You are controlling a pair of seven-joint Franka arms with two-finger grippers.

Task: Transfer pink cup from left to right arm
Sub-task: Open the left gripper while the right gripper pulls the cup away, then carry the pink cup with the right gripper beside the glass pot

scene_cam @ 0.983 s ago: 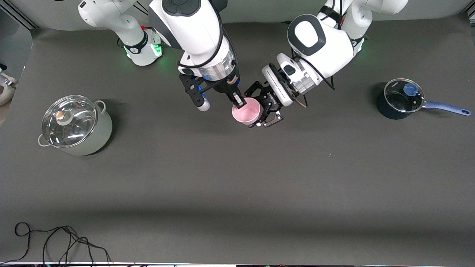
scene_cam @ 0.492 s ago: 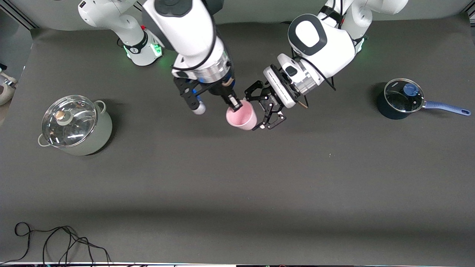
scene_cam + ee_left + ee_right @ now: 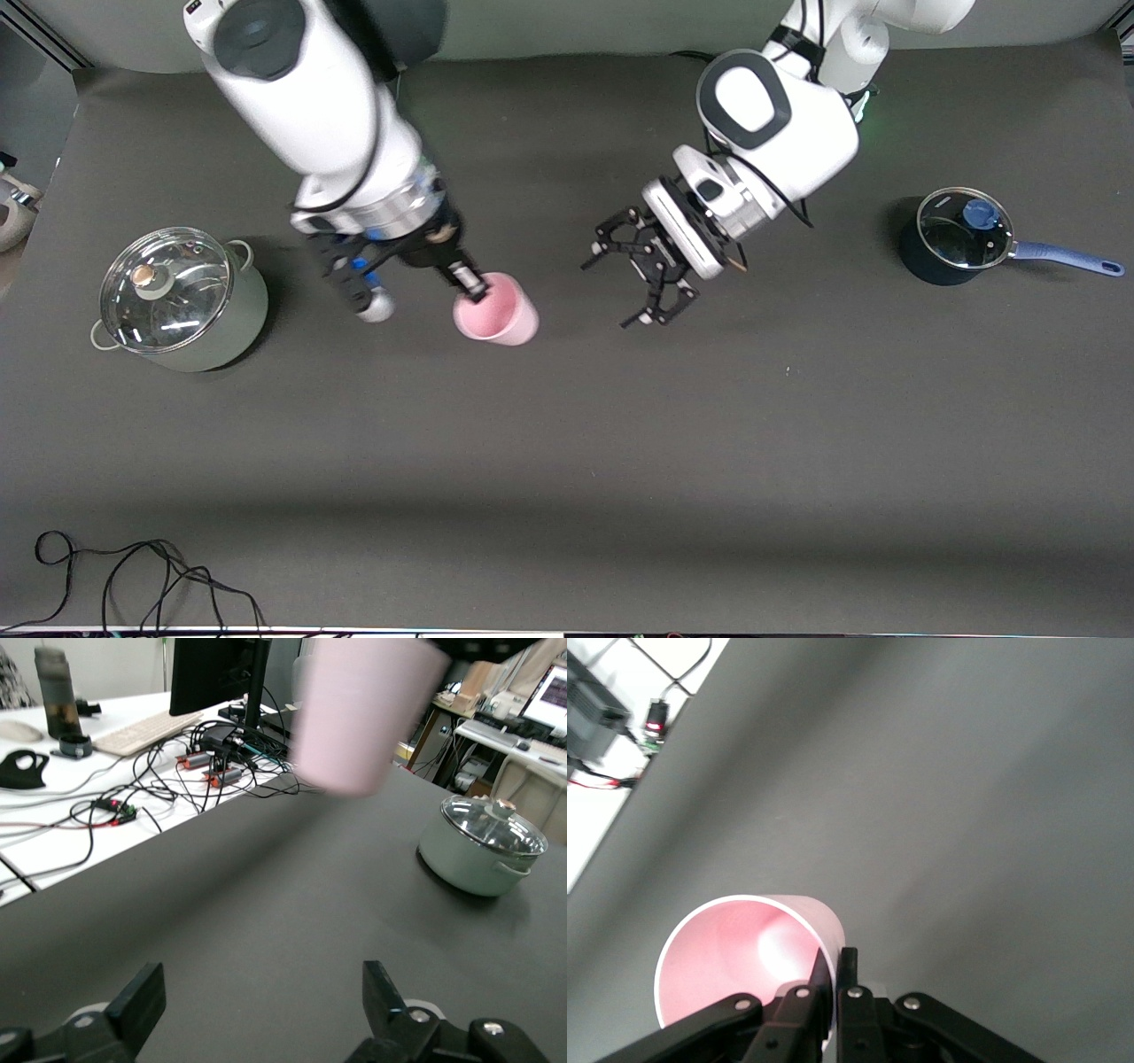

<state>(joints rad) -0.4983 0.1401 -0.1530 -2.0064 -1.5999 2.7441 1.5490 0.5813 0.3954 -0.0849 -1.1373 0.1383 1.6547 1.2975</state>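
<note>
The pink cup hangs tilted in my right gripper, which is shut on the cup's rim, one flat finger inside and one outside. The right wrist view shows the cup's open mouth at the right gripper. It is held over the table between the green pot and the table's middle. My left gripper is open and empty over the middle of the table, apart from the cup. In the left wrist view the cup is up ahead of the open left gripper.
A pale green pot with a glass lid stands toward the right arm's end and also shows in the left wrist view. A dark blue saucepan with a glass lid stands toward the left arm's end. Loose black cable lies at the front edge.
The left gripper has let go of the cup and opened wide. The right arm has carried the cup away from it, toward the green pot.
</note>
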